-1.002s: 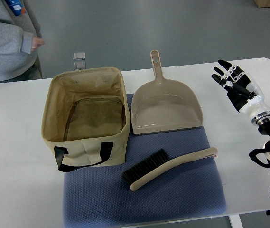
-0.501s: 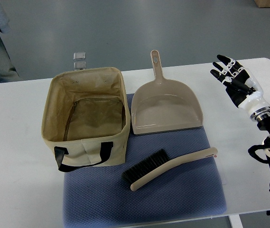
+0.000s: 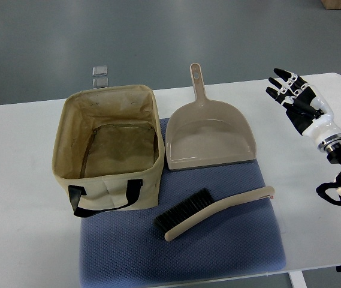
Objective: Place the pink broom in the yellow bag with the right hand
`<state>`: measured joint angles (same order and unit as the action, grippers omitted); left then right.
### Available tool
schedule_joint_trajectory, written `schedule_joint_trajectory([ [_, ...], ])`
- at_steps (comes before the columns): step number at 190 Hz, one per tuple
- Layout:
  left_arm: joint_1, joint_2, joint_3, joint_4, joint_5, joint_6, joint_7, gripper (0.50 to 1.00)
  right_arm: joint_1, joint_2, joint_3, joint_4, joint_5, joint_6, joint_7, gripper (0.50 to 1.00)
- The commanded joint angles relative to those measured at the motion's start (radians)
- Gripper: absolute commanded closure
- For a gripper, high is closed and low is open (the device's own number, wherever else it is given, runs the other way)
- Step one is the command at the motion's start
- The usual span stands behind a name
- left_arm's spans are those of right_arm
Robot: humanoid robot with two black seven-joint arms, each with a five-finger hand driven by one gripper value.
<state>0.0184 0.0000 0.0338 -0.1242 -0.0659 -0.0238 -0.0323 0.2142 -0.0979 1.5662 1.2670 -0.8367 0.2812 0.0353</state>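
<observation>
Tabletop (image 3: pixel 26 198) surface is white and carries all items. Mat (image 3: pixel 218 252), blue and textured, covers its near centre. Bag (image 3: pixel 107 153) stands open-topped on the mat's left part, tan-yellow with a dark strap on the near wall; its interior appears to hold nothing. Dustpan (image 3: pixel 209 135) lies beside the bag on the right, handle pointing away from the robot. Broom (image 3: pixel 212 213) lies flat on the mat, nearer the robot than the dustpan and right of the bag's near corner. Its long axis runs diagonally: dark bristles at the lower left, handle tip at the upper right.

Right hand (image 3: pixel 296 101) hovers over the tabletop's far right area, released, fingers spread, grasping nothing. The broom lies well apart from it, toward the left and nearer the robot; the handle tip is the closest part, so the reach likely ends there.

Left hand is out of view. The right arm's lower linkage is cut off at the frame edge. Two small metal objects (image 3: pixel 100 76) beyond the tabletop cannot be identified.
</observation>
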Motion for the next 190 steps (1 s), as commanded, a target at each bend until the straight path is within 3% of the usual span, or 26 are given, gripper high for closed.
schedule_joint_trajectory([
  [1, 0.0, 0.0, 0.0, 0.0, 0.0, -0.001, 0.0, 0.5, 0.01, -0.011, -0.002, 0.0, -0.001, 0.009, 0.0, 0.572],
  [42, 0.0, 0.0, 0.0, 0.0, 0.0, -0.001, 0.0, 0.5, 0.025, -0.02, -0.014, 0.0, -0.016, 0.019, -0.002, 0.574],
  [81, 0.0, 0.0, 0.0, 0.0, 0.0, 0.001, 0.0, 0.5, 0.054, -0.118, -0.15, 0.0, -0.019, 0.053, 0.015, 0.574],
  [142, 0.0, 0.0, 0.0, 0.0, 0.0, 0.001, 0.0, 0.5, 0.246, -0.447, -0.647, 0.012, -0.091, 0.052, 0.199, 0.576],
  [190, 0.0, 0.0, 0.0, 0.0, 0.0, -0.001, 0.0, 0.5, 0.32, -0.548, -0.856, 0.066, -0.426, 0.041, 0.322, 0.579],
])
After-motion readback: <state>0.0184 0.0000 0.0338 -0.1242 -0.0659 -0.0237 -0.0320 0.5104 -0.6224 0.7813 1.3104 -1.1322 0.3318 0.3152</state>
